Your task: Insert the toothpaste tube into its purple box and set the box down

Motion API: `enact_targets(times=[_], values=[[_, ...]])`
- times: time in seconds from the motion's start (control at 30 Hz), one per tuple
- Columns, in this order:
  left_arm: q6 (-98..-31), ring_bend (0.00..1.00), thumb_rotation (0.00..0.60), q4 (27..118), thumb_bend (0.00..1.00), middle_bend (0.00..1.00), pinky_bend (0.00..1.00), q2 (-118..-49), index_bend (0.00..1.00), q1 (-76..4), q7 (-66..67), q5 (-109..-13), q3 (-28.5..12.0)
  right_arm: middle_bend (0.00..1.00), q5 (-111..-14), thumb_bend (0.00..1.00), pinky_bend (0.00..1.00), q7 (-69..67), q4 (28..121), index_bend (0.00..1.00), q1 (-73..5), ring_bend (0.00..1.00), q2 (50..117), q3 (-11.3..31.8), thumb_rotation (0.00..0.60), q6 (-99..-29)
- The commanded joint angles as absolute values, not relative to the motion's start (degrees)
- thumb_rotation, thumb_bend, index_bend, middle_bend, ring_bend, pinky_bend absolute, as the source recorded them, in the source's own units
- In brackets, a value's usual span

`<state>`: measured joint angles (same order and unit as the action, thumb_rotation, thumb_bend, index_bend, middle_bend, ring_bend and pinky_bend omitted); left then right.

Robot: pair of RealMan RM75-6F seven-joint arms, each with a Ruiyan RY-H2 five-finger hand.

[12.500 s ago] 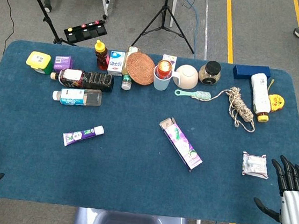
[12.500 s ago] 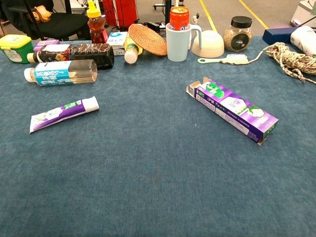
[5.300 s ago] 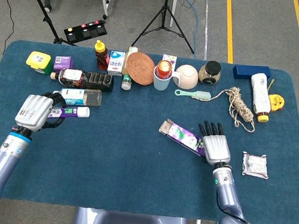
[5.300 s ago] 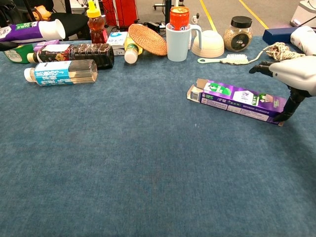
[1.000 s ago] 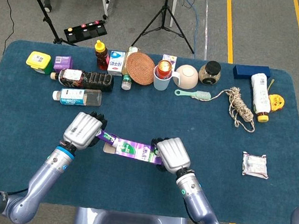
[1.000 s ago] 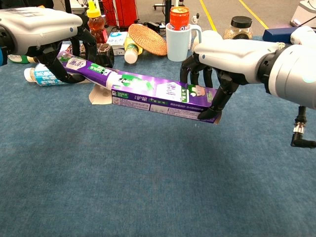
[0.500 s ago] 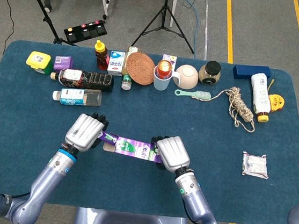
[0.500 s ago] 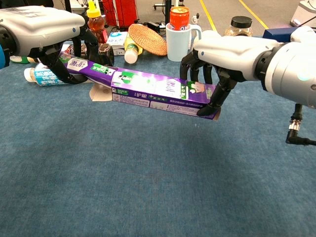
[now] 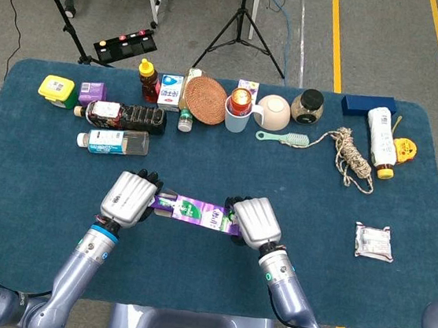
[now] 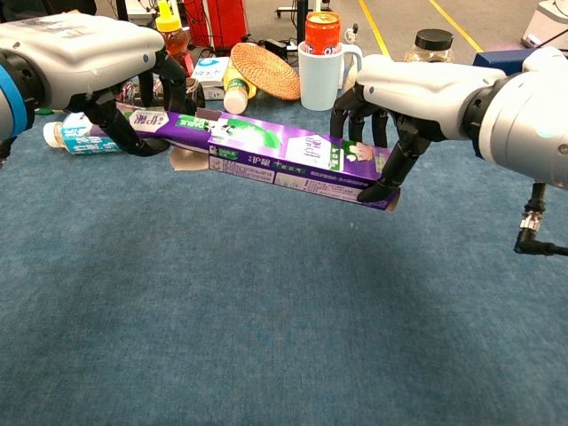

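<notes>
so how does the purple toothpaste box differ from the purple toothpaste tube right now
The purple toothpaste box is a long squared carton, partly covered, gripped by the right hand. The purple toothpaste tube is rounder, partly hidden inside the box's open end, and gripped by the left hand. Both are purple-printed and held above the table.

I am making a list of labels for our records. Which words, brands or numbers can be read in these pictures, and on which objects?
Purple box: Chinese characters and small print on its side, too blurred to quote.
Toothpaste tube: printing, unreadable.
Water bottle: blue label, too small.
White and blue carton: blue characters, too small.
Orange can: printing, unreadable.
No text can be quoted with certainty.
</notes>
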<state>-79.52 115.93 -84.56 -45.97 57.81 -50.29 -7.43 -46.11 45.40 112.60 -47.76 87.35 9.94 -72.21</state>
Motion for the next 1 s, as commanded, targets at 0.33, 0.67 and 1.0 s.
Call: enact_targets(times=[0.33, 0.67, 1.0], values=[[-81.5, 0.36, 0.6, 114.9, 0.32, 0.39, 0.6, -87.1, 0.55, -45.7, 57.8, -50.8, -8.4, 0.5, -49.6, 0.32, 0.58, 41.1, 112.7, 0.43, -46.9, 0.5, 87.2, 9.5, 0.6, -70.6], [-82.4, 0.36, 0.6, 117.6, 0.31, 0.39, 0.59, -86.8, 0.55, -45.4, 58.0, -51.9, -8.7, 0.5, -50.8, 0.33, 0.58, 39.8, 110.3, 0.43, -46.2, 0.5, 88.3, 9.5, 0.6, -71.1], [-82.6, 0.36, 0.6, 118.4, 0.31, 0.33, 0.57, -87.1, 0.48, -45.3, 57.7, -52.6, -8.9, 0.51, -52.1, 0.33, 0.58, 37.0, 108.9, 0.43, -45.3, 0.51, 88.7, 9.7, 0.6, -70.3]])
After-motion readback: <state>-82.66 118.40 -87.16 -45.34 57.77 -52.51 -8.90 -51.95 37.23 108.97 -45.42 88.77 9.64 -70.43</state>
